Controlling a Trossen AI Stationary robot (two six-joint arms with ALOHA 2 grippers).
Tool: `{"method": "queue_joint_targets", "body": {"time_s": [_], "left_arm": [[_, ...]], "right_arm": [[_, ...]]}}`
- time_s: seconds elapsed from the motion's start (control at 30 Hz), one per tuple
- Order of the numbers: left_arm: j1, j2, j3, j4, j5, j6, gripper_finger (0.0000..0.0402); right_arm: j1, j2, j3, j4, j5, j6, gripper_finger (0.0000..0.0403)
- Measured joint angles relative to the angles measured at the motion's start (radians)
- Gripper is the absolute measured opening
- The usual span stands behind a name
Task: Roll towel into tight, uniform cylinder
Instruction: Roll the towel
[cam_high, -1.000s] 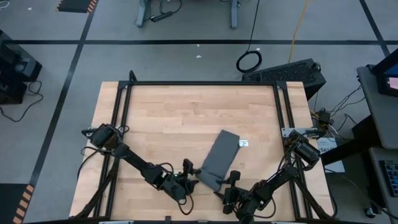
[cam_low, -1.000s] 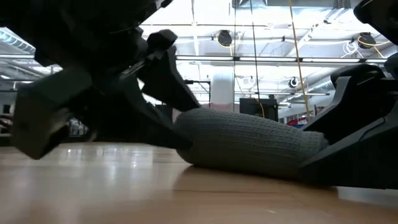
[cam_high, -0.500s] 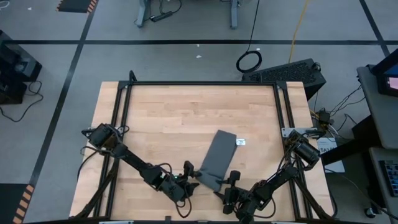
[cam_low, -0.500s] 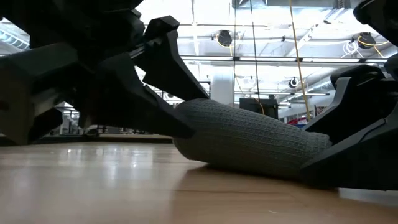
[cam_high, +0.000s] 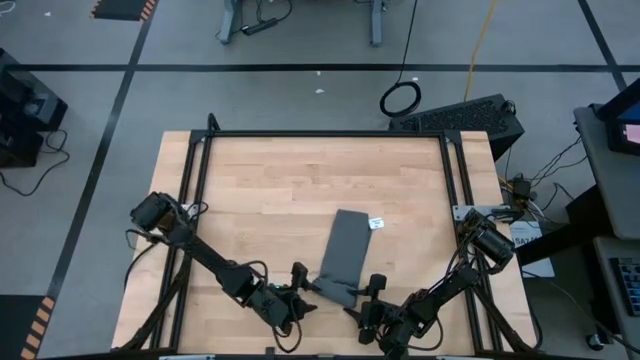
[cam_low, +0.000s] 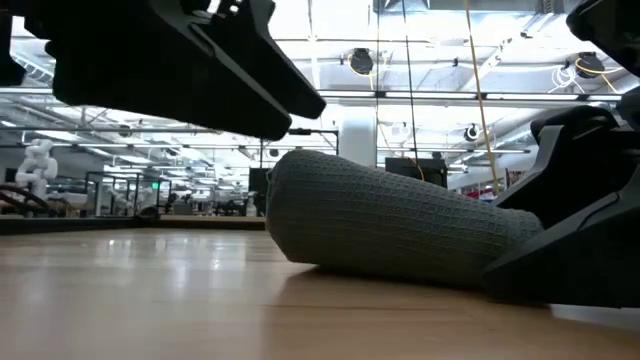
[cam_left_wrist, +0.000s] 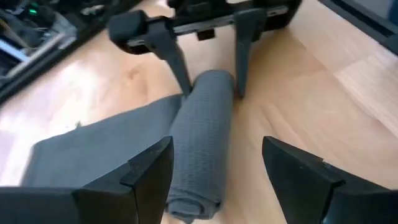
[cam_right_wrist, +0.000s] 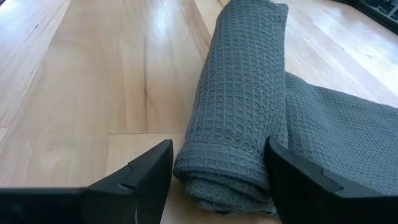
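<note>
Closest to the front edge of the wooden surface (cam_high: 260, 190) are the two hands, one at each end of the rolled part of the towel (cam_high: 338, 258). The left hand (cam_high: 297, 292) hovers above the roll's left end with its fingers (cam_left_wrist: 144, 174) partly open, not squeezing it as far as I can tell. The right hand (cam_high: 368, 296) is down at the other end, fingers (cam_right_wrist: 140, 173) apart and straddling the roll's tip. The roll itself (cam_right_wrist: 239, 99) is a short fat waffle-weave cylinder, and beyond it the unrolled grey tail lies flat, running away toward the middle of the surface with the little white tag (cam_high: 377, 223) at its far corner. What I'd worry about: the towel sits at a slant to the hands, so my guess is the next turn could go on crooked and the roll could cone out at one end. Also neither hand is actually clamping, so the roll could spring loose and go slack. No bins, trays or containers anywhere on the surface, so nothing to report there.
</note>
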Motion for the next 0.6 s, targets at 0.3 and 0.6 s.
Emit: {"method": "queue_joint_targets", "body": {"time_s": [0.3, 0.6], "left_arm": [[0.061, 0.070, -0.001, 0.019, 0.037, 0.064, 0.0249], [0.109, 0.109, -0.001, 0.007, 0.068, 0.051, 0.0249]], "right_arm": [[-0.001, 0.000, 0.000, -0.004, -0.003, -0.002, 0.0233], [-0.002, 0.000, 0.000, -0.006, -0.017, -0.001, 0.0233]]}}
